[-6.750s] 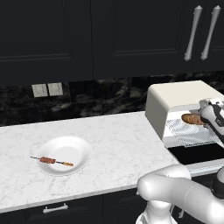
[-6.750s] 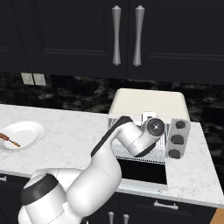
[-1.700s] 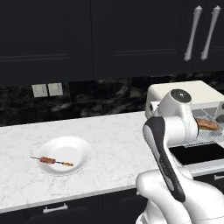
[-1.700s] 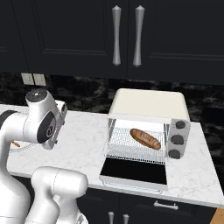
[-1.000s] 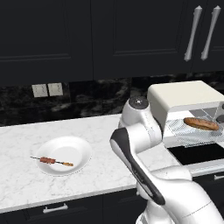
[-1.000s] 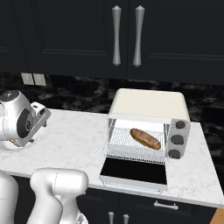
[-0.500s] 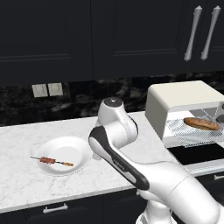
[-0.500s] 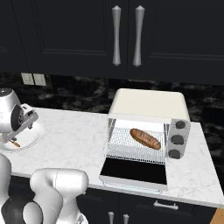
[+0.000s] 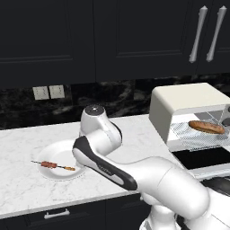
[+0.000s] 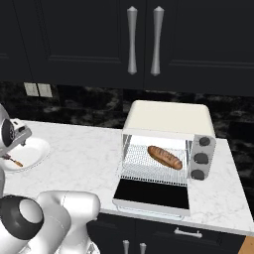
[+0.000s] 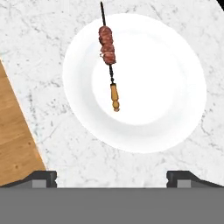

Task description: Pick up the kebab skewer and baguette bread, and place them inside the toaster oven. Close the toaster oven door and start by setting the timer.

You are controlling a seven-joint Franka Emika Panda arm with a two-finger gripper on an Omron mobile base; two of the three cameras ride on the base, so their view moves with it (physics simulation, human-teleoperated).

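Dark cabinets and a black stone backsplash stand behind the white marble counter (image 9: 134, 134) I work over. Near its right end sits the toaster oven (image 10: 168, 144), its toaster oven door (image 10: 153, 194) folded down flat toward the front edge, which leaves the rack free for loading; the baguette bread (image 10: 164, 157) already lies on that rack, slanted across the wire. Toward the counter's left end, about midway between the front and back edges, a white plate (image 11: 175, 109) carries the kebab skewer (image 11: 109, 57), which lies across the plate's left half with its tip reaching the rim and its orange handle end toward the centre, so I judge a pinch across the stick beside the meat chunks to be the next move. My gripper (image 11: 111, 175) hangs over the plate with its fingers spread as wide as they go and nothing between them, placed to come down on the skewer. A second ago my arm stood in mid-counter, between plate and oven; now it has swung left over the plate, while bread, skewer and door have not shifted.
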